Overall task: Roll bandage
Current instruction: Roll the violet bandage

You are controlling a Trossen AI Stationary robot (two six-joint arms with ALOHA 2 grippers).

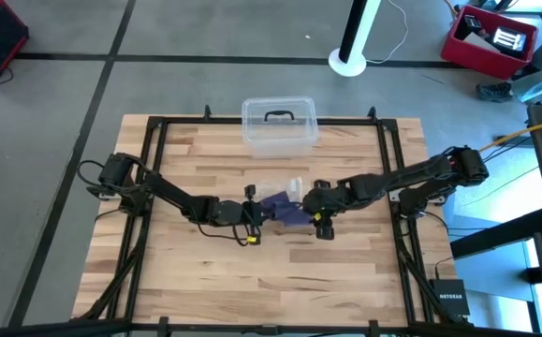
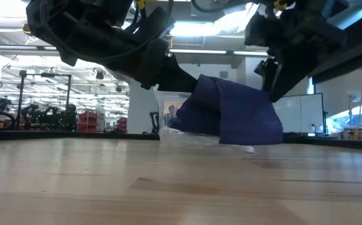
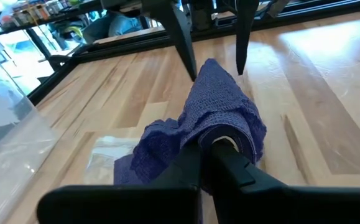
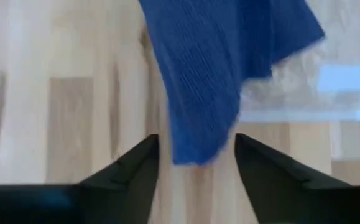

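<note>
The dark blue-purple bandage is held off the table between my two grippers at mid-table. My left gripper is shut on its wound end. The strip runs from there to a free end, with folds sagging to a clear plastic bag lying on the wood. My right gripper points steeply down over that free end. It is open, with one finger on each side of the strip and a gap showing on both sides. My left gripper has the bandage's wound end at its fingertips, with cloth wrapped over and around them. The fingers come almost level from the table's left. The wound end is lifted clear, and slack cloth hangs below it.
A clear plastic box with a black handle stands at the table's far edge. The black frame rails run along the table's left and right sides. Bare wood lies toward the near edge.
</note>
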